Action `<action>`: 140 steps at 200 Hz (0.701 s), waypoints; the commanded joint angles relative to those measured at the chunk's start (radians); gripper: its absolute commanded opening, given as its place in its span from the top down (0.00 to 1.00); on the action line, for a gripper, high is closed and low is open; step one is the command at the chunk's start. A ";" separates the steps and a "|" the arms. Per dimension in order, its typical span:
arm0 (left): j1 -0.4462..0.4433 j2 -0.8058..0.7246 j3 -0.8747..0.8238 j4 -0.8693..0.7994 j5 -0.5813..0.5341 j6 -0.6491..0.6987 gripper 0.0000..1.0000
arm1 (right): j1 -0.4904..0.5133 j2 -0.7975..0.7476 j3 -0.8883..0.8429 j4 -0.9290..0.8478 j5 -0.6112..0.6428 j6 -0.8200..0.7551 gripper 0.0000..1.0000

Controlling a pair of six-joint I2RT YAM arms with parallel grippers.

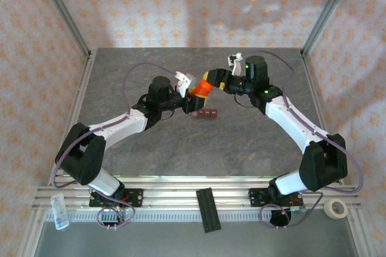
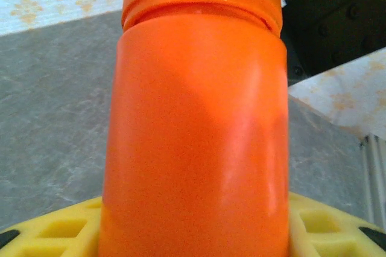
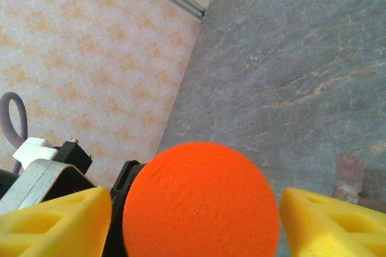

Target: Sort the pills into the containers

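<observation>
The left gripper [image 1: 188, 92] holds the orange bottle [image 2: 193, 136] tight above the middle of the table [image 1: 181, 154]. The right gripper [image 1: 212, 81] is open wide around the cap [image 3: 201, 203]. The containers [image 1: 204, 114] lie just under. If the bottle tips, pills may spill out.

We see soft, even light on the table [image 1: 181, 148]; broad shadows smear the back wall [image 1: 199, 3]. Close up, the orange bottle [image 2: 193, 124] goes blurry, a pale sheen down its side.
</observation>
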 commanded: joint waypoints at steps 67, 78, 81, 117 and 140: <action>-0.054 -0.059 0.000 -0.082 -0.294 0.217 1.00 | 0.008 -0.035 0.025 -0.129 0.314 0.202 0.03; -0.070 -0.056 0.003 -0.098 -0.338 0.255 1.00 | 0.011 -0.027 0.030 -0.144 0.329 0.220 0.03; -0.074 -0.055 0.005 -0.101 -0.348 0.262 1.00 | 0.012 -0.023 0.030 -0.146 0.333 0.225 0.03; -0.103 -0.036 0.017 -0.120 -0.396 0.304 1.00 | 0.026 0.005 0.031 -0.142 0.340 0.261 0.02; -0.110 -0.027 0.021 -0.121 -0.398 0.309 1.00 | 0.033 0.017 0.022 -0.113 0.324 0.278 0.04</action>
